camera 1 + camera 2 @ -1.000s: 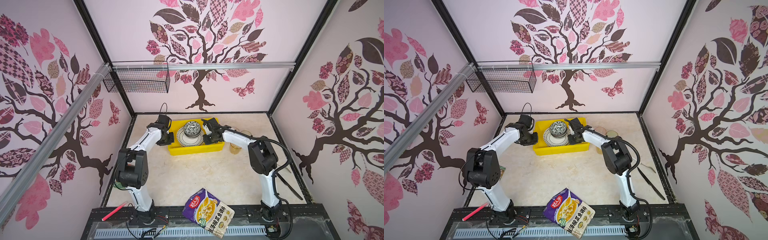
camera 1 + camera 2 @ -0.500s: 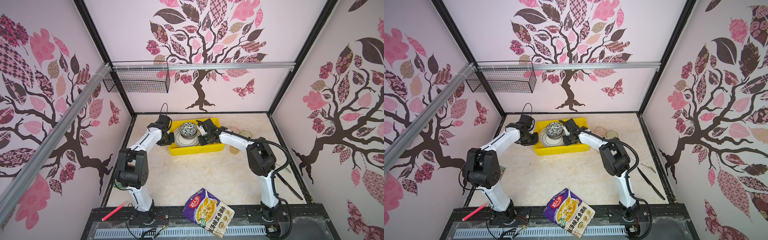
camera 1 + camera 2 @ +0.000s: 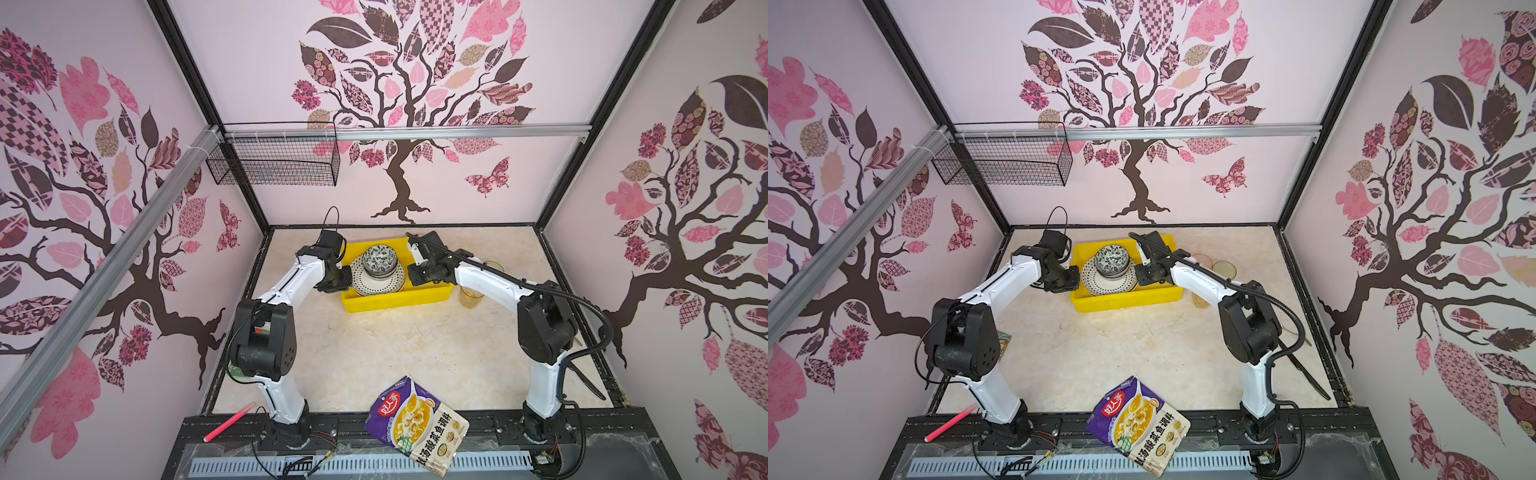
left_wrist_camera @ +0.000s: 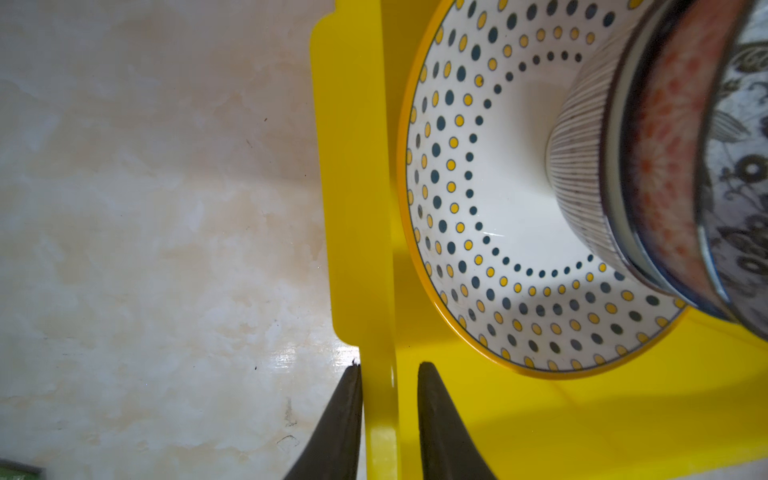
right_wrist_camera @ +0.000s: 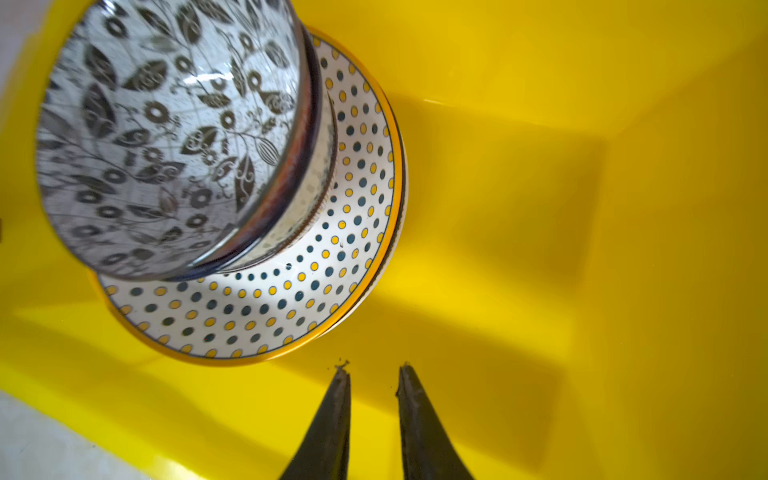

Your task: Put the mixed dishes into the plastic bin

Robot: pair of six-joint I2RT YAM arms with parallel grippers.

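Note:
The yellow plastic bin [image 3: 395, 301] [image 3: 1125, 301] stands at the back of the table. In it lies a dotted, yellow-rimmed plate [image 3: 376, 286] [image 4: 457, 187] [image 5: 291, 299] under a stack of small bowls [image 3: 379, 259] [image 5: 166, 137]. My left gripper [image 4: 390, 368] straddles the bin's left wall [image 4: 378, 291], one finger outside and touching it, the other inside with a gap. My right gripper [image 5: 374, 368] hangs over the bin's bare floor [image 5: 519, 208] near its right end, jaws slightly apart and empty. An amber tumbler [image 3: 471, 297], a pink tumbler [image 3: 1202, 259] and a green tumbler [image 3: 1224, 269] stand on the table right of the bin.
A purple food pouch [image 3: 417, 424] lies over the front edge. A pink pen [image 3: 227, 423] lies at the front left. A green packet [image 3: 1004, 343] shows behind the left arm. A black utensil [image 3: 586, 380] lies along the right wall. A wire basket [image 3: 274, 160] hangs high on the back left.
My right gripper swung a little left over the bin and came back right. The left arm has stayed by the bin's left wall, which the left fingers no longer pinch.

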